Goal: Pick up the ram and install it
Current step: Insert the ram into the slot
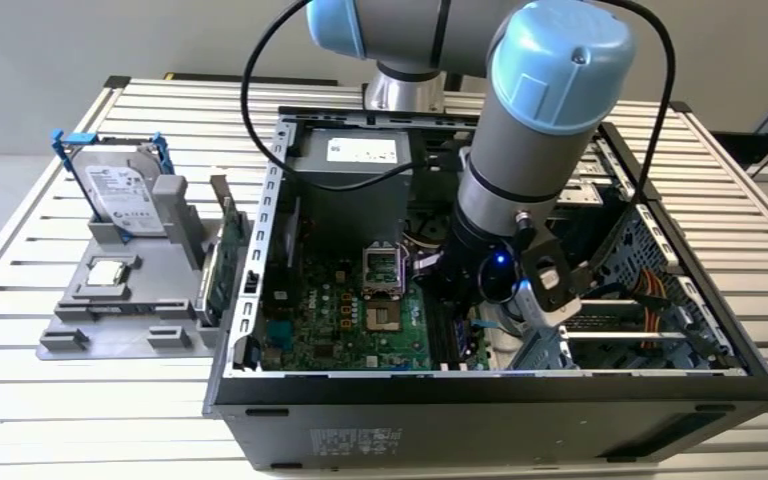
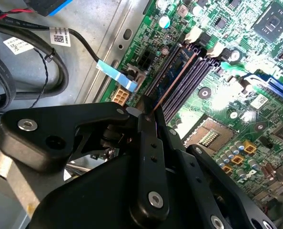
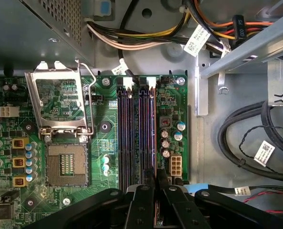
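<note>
You are looking at a slatted metal table [image 1: 77, 390] carrying an open computer case [image 1: 491, 400]. Your gripper [image 2: 148, 117] is reaching down over the motherboard [image 3: 60, 157], its fingers [image 3: 144, 200] clamping together on the ram [image 2: 172, 83], which is sitting edge-on in a memory slot [image 3: 146, 138].

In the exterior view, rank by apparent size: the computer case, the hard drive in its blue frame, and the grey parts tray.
1. Computer case, by far the largest.
2. Grey parts tray.
3. Hard drive, standing upright at the tray's back.
</note>
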